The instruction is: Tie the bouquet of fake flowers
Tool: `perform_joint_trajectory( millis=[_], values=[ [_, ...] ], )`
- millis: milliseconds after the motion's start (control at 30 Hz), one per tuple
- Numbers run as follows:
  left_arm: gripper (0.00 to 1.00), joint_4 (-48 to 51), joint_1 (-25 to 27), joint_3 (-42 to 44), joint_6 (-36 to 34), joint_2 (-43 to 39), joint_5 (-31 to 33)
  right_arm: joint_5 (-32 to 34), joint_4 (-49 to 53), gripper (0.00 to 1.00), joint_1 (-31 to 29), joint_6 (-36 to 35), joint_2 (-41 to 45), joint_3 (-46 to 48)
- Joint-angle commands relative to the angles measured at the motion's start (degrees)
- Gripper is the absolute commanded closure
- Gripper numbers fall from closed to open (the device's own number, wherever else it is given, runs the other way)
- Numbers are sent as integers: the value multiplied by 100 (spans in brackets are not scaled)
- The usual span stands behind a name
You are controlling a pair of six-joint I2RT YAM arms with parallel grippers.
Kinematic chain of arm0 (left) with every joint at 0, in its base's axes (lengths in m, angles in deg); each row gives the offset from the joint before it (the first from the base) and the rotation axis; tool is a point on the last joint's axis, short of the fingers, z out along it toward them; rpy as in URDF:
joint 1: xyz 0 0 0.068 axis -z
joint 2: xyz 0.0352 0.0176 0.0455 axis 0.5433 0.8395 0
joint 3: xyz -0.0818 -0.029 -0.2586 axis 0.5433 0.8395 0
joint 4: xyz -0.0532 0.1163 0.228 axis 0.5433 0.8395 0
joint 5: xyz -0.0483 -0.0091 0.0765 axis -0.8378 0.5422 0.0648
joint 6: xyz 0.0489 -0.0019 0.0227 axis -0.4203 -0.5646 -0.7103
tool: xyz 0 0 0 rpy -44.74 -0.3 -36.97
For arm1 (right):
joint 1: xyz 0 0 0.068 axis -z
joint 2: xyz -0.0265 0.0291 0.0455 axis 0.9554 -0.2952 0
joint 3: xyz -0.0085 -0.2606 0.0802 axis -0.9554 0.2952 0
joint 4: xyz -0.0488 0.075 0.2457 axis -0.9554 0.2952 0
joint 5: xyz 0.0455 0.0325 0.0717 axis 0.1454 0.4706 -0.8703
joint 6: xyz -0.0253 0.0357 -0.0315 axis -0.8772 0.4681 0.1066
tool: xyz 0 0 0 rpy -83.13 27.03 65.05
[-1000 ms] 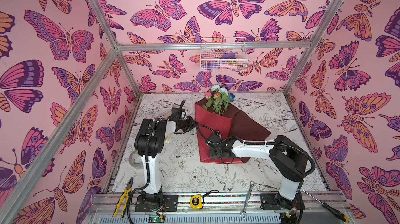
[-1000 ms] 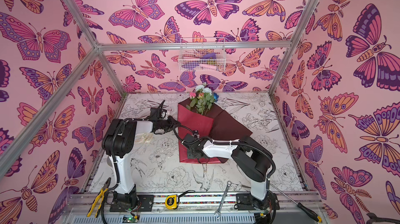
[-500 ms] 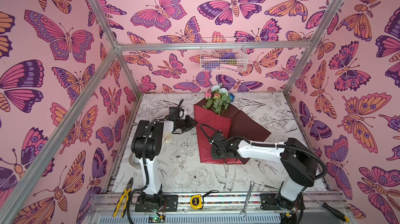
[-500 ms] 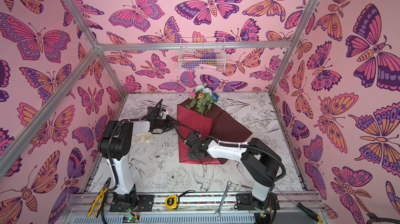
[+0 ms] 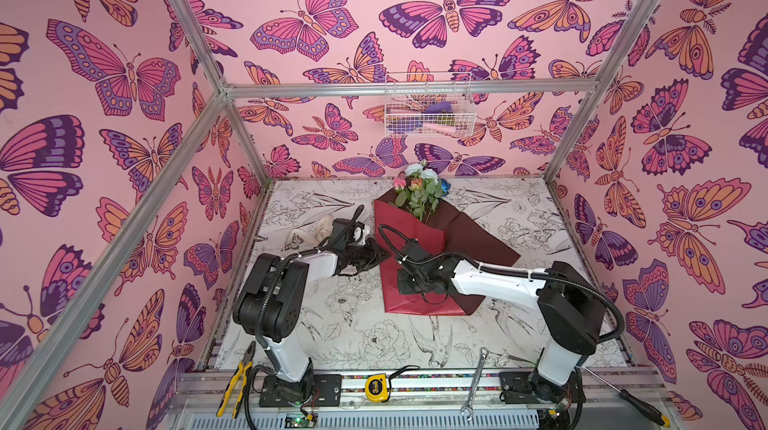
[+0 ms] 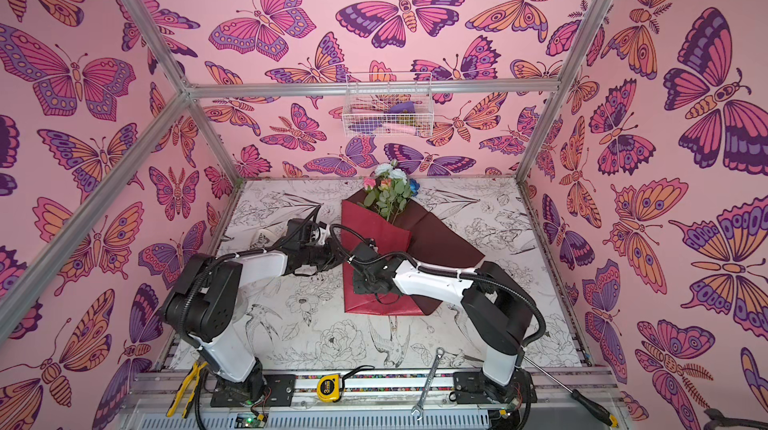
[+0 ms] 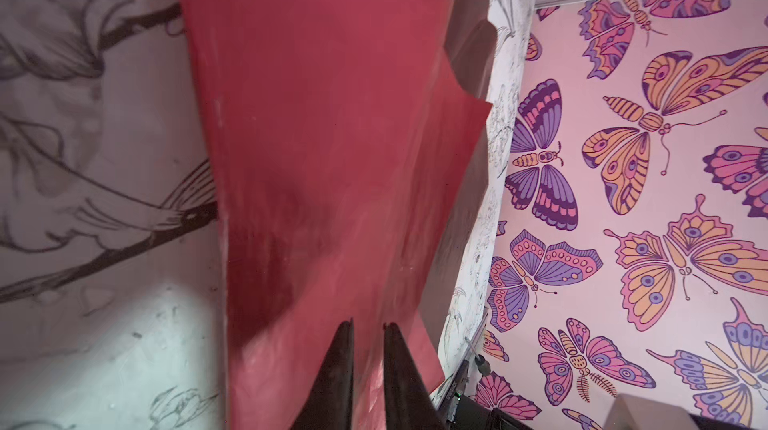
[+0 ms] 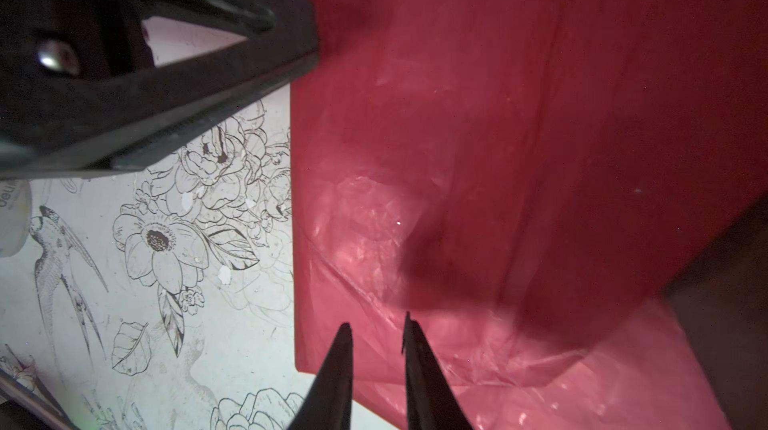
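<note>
At wrap (image 7: 332, 116) edge: L pincer (image 7: 369, 323) ajar

Top pair overhead from front; wrists close on wrapping paper (image 7: 332, 158).

pink butterfly-print walls (image 5: 332, 12), aluminium rails (image 5: 407, 89) at the corners; a wire basket (image 5: 428, 104) on the back wall; tabletop (image 5: 353, 324) printed with line-drawn flowers.

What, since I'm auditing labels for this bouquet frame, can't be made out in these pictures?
- Bouquet of fake flowers stems: both top views, covered by the red wrapping paper.
- Left gripper: left wrist view, paper blurred at the tips; a pinch cannot be confirmed.
- Right gripper: right wrist view, shadow hides whether tips touch paper.
- Wire basket contents: both top views, too small, behind mesh.
</note>
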Motion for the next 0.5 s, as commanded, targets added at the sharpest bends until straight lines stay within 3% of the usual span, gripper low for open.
perform_joint_trajectory(
  millis=[0, 467],
  values=[
    [85, -135, -62, -258, 22, 364, 70, -400, -269, 76, 16, 31, -295, -47],
    [87, -442, -614, -1581, 377, 1830, 195, -875, -694, 77, 21, 369, -789, 269]
  ],
)
